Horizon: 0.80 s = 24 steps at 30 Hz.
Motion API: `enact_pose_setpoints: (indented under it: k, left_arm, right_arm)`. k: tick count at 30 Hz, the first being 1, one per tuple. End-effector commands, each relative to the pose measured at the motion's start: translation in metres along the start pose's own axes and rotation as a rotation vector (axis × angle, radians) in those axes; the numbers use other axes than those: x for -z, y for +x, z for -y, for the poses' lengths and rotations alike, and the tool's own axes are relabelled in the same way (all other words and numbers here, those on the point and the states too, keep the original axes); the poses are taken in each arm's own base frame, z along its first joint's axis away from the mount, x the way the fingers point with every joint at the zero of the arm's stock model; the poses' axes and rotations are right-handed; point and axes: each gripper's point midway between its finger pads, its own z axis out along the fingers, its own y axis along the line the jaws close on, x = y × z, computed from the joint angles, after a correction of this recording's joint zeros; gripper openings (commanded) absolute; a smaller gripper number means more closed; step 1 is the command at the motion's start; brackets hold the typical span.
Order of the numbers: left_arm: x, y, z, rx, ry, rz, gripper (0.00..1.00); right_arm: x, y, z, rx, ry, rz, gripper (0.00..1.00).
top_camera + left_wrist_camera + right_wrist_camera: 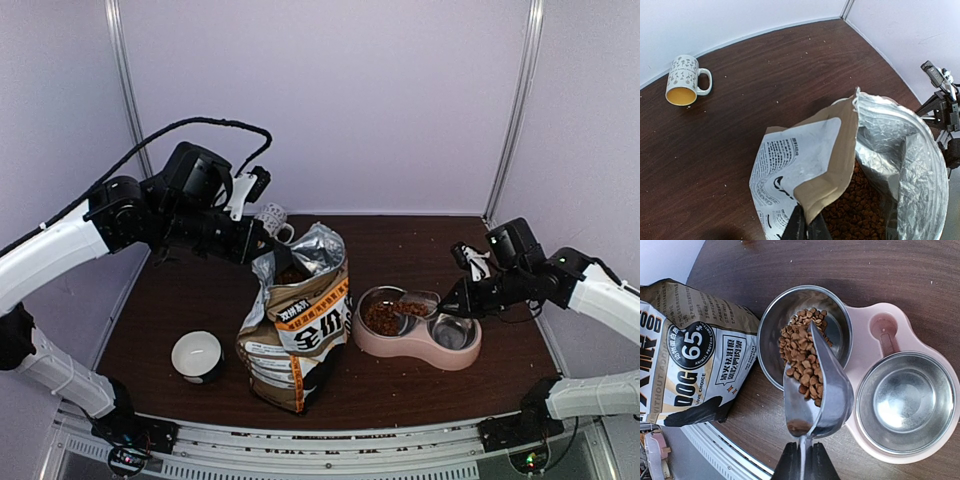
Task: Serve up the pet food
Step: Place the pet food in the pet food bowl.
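My right gripper (803, 456) is shut on the handle of a steel scoop (826, 390), tilted over the left steel cup (772, 330) of the pink double bowl (415, 345). The pet food (801, 357) slides from the scoop into that cup; it also shows in the top view (382, 317). The right cup (905, 402) is empty. My left gripper (806, 229) is shut on the top edge of the open printed bag (297, 325), holding it up. More pet food (860, 207) lies inside the bag's silver lining.
A patterned mug (684, 80) lies on its side at the back of the brown table (180, 300). A white cup (197, 355) stands front left. The metal rail (300, 440) runs along the near edge. Walls close the back and sides.
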Motion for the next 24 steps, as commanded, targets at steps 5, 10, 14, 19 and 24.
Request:
enact_pose_setpoints:
  k: [5, 10, 14, 19, 24]
  left_arm:
    - [0.033, -0.059, 0.005, 0.031, 0.048, 0.241, 0.05]
    - [0.032, -0.059, 0.007, 0.017, 0.058, 0.242, 0.05]
    - [0.032, -0.061, 0.009, 0.007, 0.065, 0.247, 0.05]
    - [0.031, -0.061, 0.011, 0.001, 0.072, 0.246, 0.05]
    - [0.031, -0.061, 0.011, -0.001, 0.075, 0.245, 0.05]
  right_arm:
    - [0.011, -0.011, -0.001, 0.115, 0.103, -0.002, 0.0]
    - [0.012, -0.012, 0.003, 0.185, 0.19, -0.031, 0.0]
    - [0.015, -0.015, 0.001, 0.25, 0.241, -0.051, 0.0]
    - [0.015, -0.019, -0.006, 0.321, 0.256, -0.05, 0.0]
    - [0.013, -0.017, -0.003, 0.374, 0.314, -0.07, 0.0]
